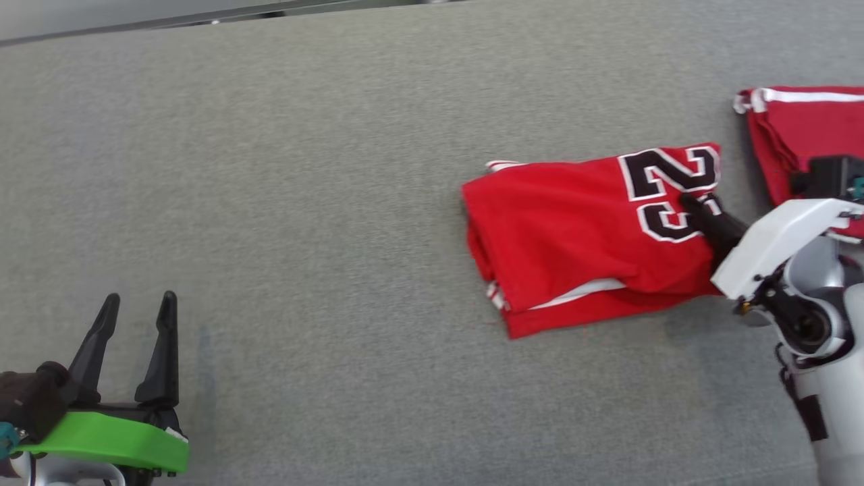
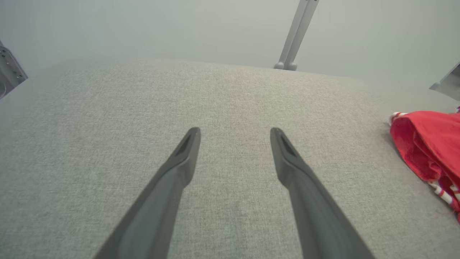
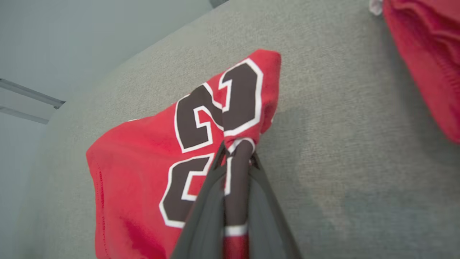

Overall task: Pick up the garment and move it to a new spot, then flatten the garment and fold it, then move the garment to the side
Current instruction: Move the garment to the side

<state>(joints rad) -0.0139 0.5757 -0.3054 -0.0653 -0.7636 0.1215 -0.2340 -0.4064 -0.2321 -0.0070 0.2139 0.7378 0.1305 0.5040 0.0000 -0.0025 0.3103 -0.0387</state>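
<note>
Already folded, the red jersey (image 1: pixel 574 236) lies toward the right of the grey cloth-covered table (image 1: pixel 304 169). The right gripper (image 1: pixel 690 202) pinches a bunch of its edge by the black number, fingers pressed together on the fabric. With only that one spot held, a lift or drag could, I reckon, let the layers slide apart and undo the fold, or push it into the second red garment (image 1: pixel 803 128) nearby. The left gripper (image 1: pixel 140 297) hovers with its fingers spread over bare table, well apart. Beyond the table are a pale wall and a metal post (image 2: pixel 296 34).

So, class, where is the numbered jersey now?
The jersey lies right of centre in the head view on the grey surface, its numbered end pinched in the right gripper.
</note>
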